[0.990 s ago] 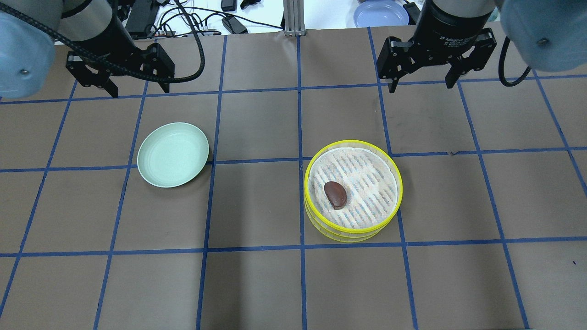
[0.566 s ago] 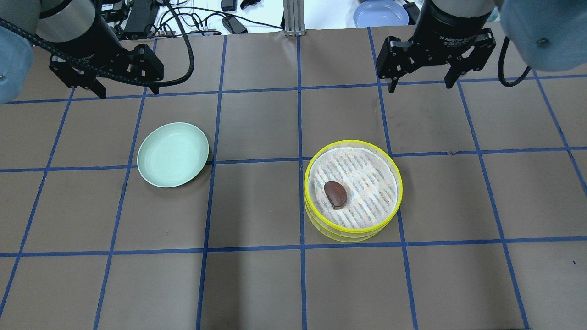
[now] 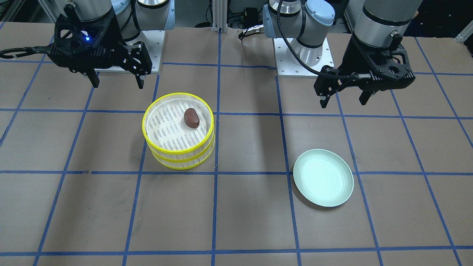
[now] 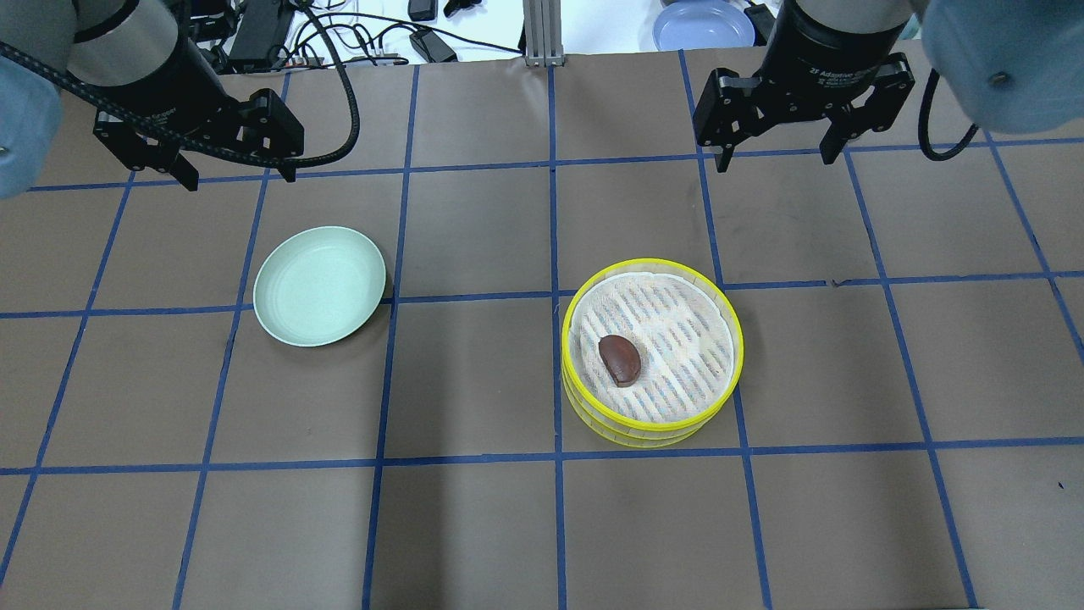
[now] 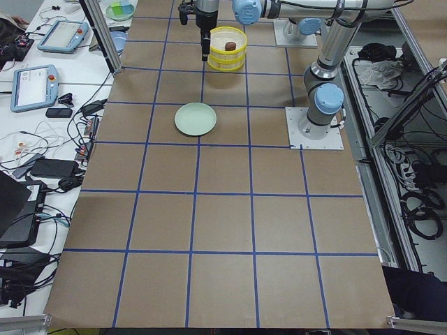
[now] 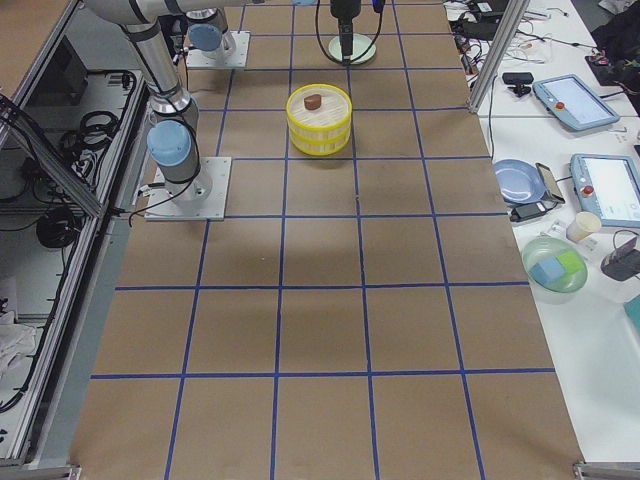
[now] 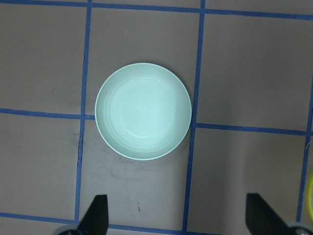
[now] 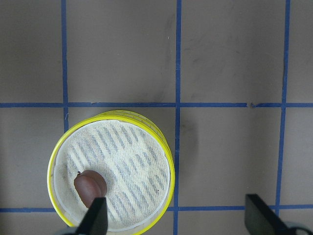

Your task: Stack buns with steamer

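Note:
Two yellow-rimmed steamer trays stand stacked right of the table's centre, also seen in the front view and the right wrist view. A dark reddish-brown bun lies in the top tray, toward its left side. The cream-white bun is not visible in any view. My right gripper is open and empty, raised behind the stack. My left gripper is open and empty, raised behind the green plate.
A pale green plate lies empty left of centre, directly under the left wrist camera. A blue plate, cables and a metal post sit beyond the table's far edge.
My left gripper has shifted a little to the left and stayed open. The right gripper, the stack and the brown bun have hardly moved.

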{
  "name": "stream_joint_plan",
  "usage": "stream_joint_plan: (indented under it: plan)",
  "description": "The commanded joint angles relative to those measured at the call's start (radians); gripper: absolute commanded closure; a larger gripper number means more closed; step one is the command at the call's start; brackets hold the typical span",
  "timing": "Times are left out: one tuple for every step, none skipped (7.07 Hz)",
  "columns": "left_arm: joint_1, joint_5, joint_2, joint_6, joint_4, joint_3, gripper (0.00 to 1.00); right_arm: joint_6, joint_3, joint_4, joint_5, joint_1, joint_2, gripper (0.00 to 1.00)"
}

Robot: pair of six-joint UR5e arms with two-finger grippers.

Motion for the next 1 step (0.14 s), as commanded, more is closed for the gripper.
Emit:
stream_joint_plan:
  plan:
    - [-0.001,-0.004,0.001,0.000,0.000,-0.001,0.00,0.000,0.000,-0.001,0.000,0.000,0.000,0.00]
